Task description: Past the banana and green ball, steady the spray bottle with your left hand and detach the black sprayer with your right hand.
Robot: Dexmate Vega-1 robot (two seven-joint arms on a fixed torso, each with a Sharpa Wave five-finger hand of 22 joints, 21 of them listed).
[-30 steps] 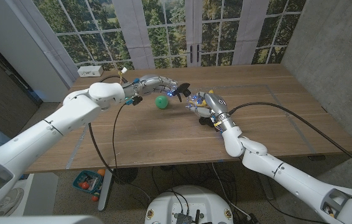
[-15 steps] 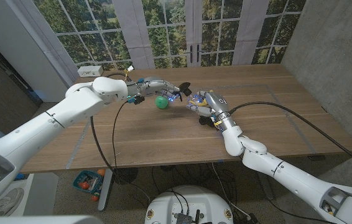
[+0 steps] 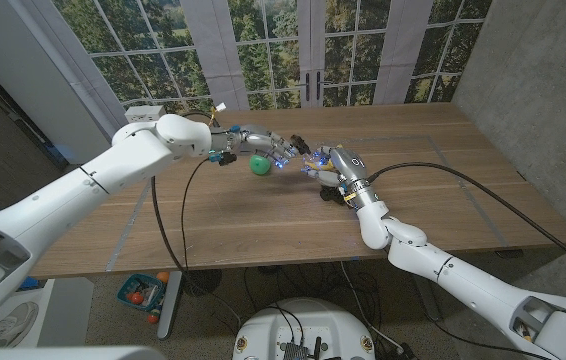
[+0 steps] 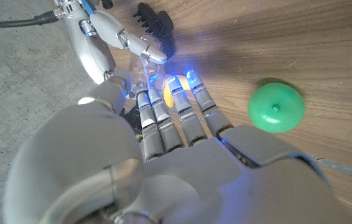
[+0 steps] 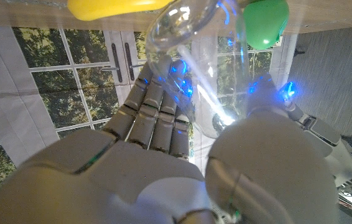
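Gleaming clear, the spray bottle (image 5: 188, 37) sits gripped by the right hand (image 3: 329, 166); left hand (image 3: 263, 148) spread beside it, wooden desk (image 3: 263, 215).

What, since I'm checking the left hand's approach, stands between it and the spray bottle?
Nothing clearly does. The left hand reaches straight at the spray bottle, which the right hand holds; the green ball lies off to the side, the banana just beyond its fingertips.
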